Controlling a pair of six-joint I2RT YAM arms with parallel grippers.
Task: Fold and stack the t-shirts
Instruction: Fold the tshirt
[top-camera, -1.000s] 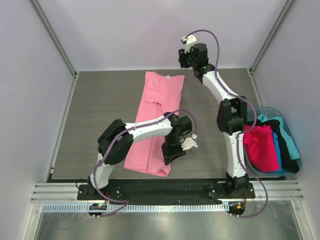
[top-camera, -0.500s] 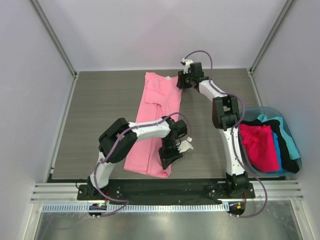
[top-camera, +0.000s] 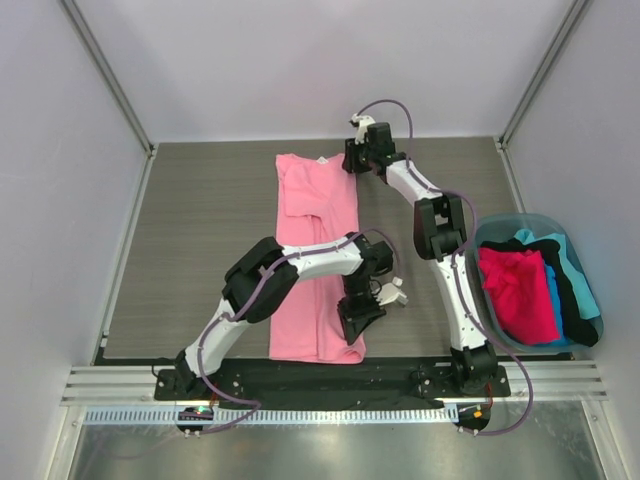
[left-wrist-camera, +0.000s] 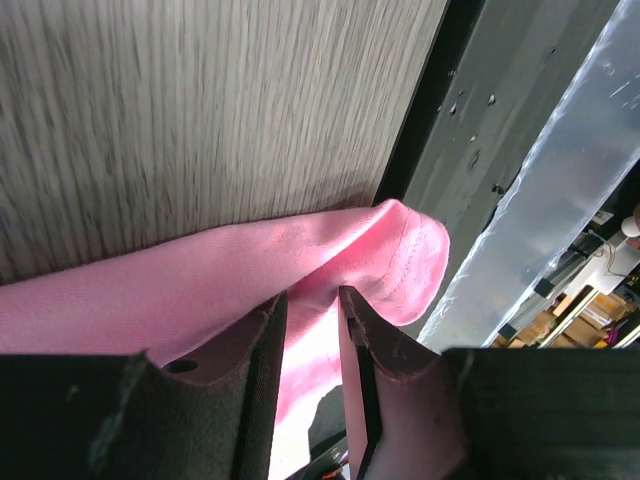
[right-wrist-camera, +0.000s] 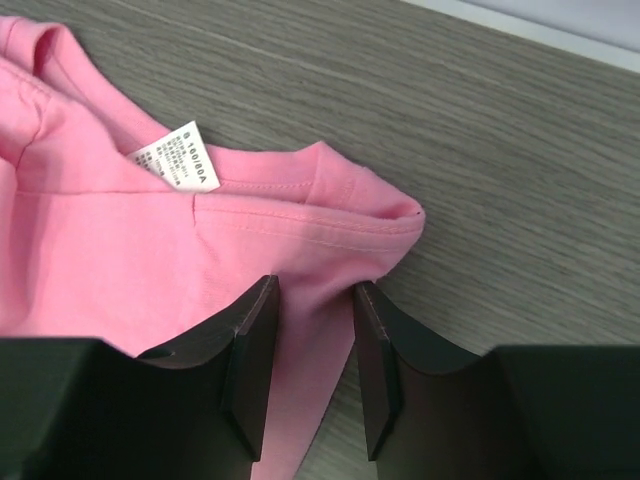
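Left gripper (left-wrist-camera: 310, 300) pinches the near hem of the light pink t-shirt (top-camera: 305, 325) at the front edge of the table (top-camera: 190, 240). Right gripper (right-wrist-camera: 315, 288) is still part open at its far shoulder corner, beside the white neck tag (right-wrist-camera: 176, 158). The shirt lies folded lengthwise between them.

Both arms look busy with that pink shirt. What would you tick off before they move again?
1. Left gripper pinching the near hem of the light pink t-shirt: ok.
2. Right gripper at the collar end, cloth between its fingers, firm pinch: cannot tell.
3. Shirt folded into one long strip between the two grippers: ok.
4. Room left at the near edge of the table: not ok, the hem corner is right at it.
5. Light-blue tub out of the shirt's way: ok.
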